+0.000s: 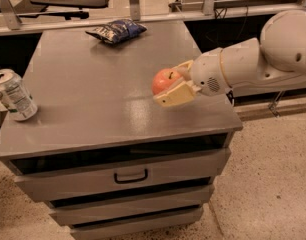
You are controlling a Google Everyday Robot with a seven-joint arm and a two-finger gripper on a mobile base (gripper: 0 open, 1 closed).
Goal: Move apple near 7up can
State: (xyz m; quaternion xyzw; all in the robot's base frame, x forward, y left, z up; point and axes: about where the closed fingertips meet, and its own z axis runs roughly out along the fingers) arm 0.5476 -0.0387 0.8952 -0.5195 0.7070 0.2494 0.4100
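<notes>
Apple (164,79) first: where is it?

— You have it over the right part of the grey surface (93,79), near the front edge. It is orange-red, with its dark stem pointing up and to the right. It hangs clear of the surface.

What about the gripper?

— Your gripper (169,84) is right at the apple, reaching in from the right on the end of the white arm (253,64). The jaws are closed onto the apple: one tan jaw lies under its front side, the other presses at its upper right. They are only as far apart as the apple is wide, and they hold nothing else.

And the can?

— Your can (13,95) stands at the far left edge of the surface, silver and green, with its pull-tab top showing. It is well apart from the apple, with most of the surface's width between them.

Anything else up there?

— A dark blue bag (116,30) lies at the back of the surface, left of the apple and well behind it. It touches neither the apple nor the can. Below the front edge you see a drawer (68,181) with a dark handle (130,175).
</notes>
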